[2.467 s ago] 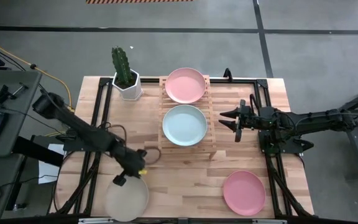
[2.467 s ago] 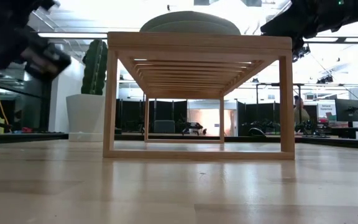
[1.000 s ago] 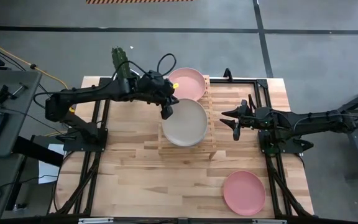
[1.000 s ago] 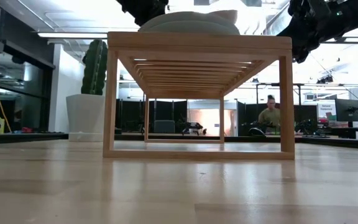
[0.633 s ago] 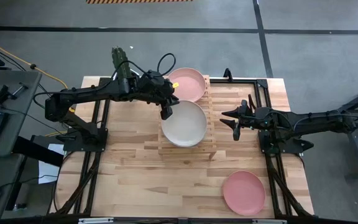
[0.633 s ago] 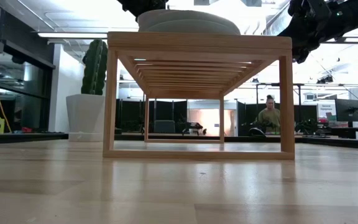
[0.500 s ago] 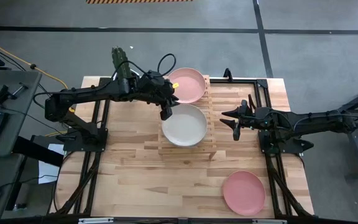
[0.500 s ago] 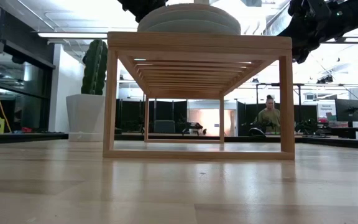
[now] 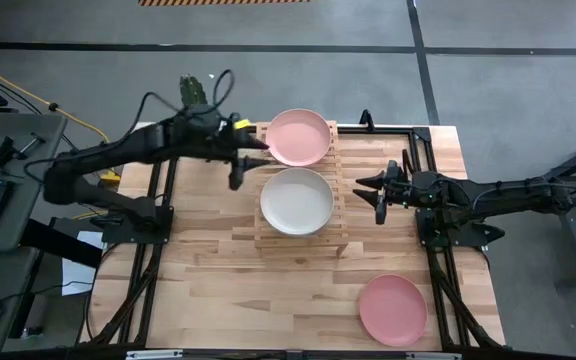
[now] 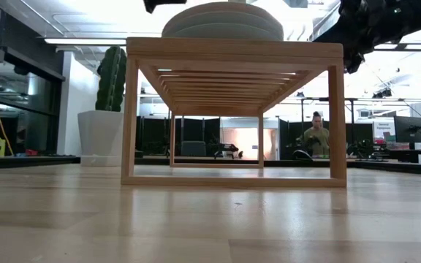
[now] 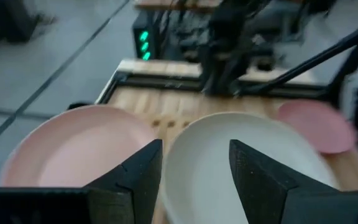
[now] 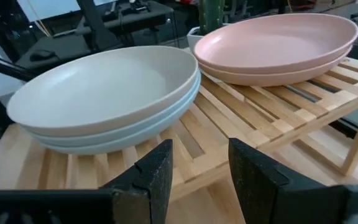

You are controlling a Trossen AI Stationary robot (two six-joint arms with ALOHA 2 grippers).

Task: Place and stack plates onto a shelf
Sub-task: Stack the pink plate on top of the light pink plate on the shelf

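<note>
Shelf (image 9: 297,240) mid-table holds two stacks: beige plate (image 9: 296,200) on mint ones, pink plates (image 9: 299,136) at 12 o'clock. Left gripper (image 9: 240,163) at its 10 o'clock corner, fingers spread, empty. Right gripper (image 9: 371,192) at 3 o'clock, spread too.

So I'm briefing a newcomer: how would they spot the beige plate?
Find the wooden shelf mid-table. Two plate stacks sit on it; the beige plate tops the one farther from the cactus, on green plates, not pink.
</note>
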